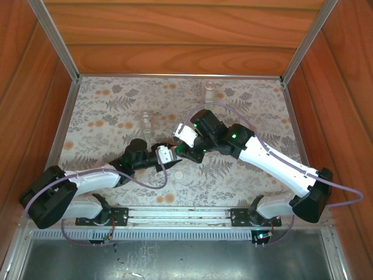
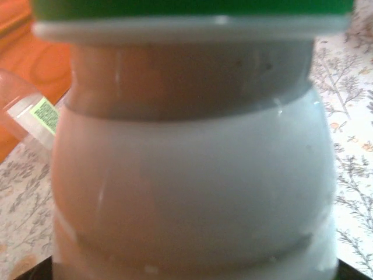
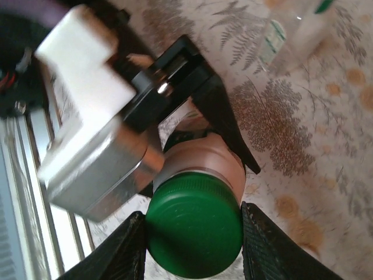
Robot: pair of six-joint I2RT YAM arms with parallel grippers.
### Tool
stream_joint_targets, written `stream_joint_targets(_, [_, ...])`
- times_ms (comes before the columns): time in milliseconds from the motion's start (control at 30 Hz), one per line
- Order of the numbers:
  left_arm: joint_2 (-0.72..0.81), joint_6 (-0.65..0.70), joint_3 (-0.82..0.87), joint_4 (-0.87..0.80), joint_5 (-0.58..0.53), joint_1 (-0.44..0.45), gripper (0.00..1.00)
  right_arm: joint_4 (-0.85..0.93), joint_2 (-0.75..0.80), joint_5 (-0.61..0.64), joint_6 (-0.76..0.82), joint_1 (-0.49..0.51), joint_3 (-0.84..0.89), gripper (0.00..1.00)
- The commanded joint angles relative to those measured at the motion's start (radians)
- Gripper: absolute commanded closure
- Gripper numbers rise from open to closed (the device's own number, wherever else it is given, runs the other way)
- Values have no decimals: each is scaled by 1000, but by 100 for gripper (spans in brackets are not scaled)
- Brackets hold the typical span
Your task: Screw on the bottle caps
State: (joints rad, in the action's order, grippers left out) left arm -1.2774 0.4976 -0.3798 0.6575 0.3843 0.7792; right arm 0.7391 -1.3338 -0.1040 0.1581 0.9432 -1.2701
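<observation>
The white bottle (image 2: 192,175) is close up in the left wrist view, with a dark green bottle cap (image 2: 192,7) on its neck. My left gripper (image 1: 170,158) is shut on this bottle, its black fingers (image 3: 224,108) clasping the body. From the other side, my right gripper (image 3: 194,233) is shut on the green cap (image 3: 195,224), one pad pressed against each side. The bottle's shoulder (image 3: 204,160) shows just under the cap. Both grippers meet at the middle of the table. A white cap (image 1: 179,174) lies loose on the cloth just in front of them.
A clear bottle (image 1: 145,122) with a yellow-green label (image 2: 44,114) stands behind the left gripper. Another clear bottle (image 1: 209,87) stands near the back edge. Wooden walls and metal posts (image 1: 58,46) enclose the floral tablecloth (image 1: 105,111).
</observation>
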Motion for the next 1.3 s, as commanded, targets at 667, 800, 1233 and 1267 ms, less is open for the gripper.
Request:
stream_joint_targets(667, [2, 61, -2, 21, -12, 1, 44, -102, 135, -38, -226, -22, 49, 37])
stream_joint_targets(800, [17, 55, 5, 14, 35, -2, 44, -61, 189, -118, 141, -21, 84, 32])
stream_joint_targets(1233, [28, 44, 7, -4, 95, -2, 44, 59, 72, -122, 646, -18, -11, 30])
stream_joint_targets(1267, [30, 44, 7, -3, 96, -2, 44, 56, 62, -129, 642, -19, -12, 31])
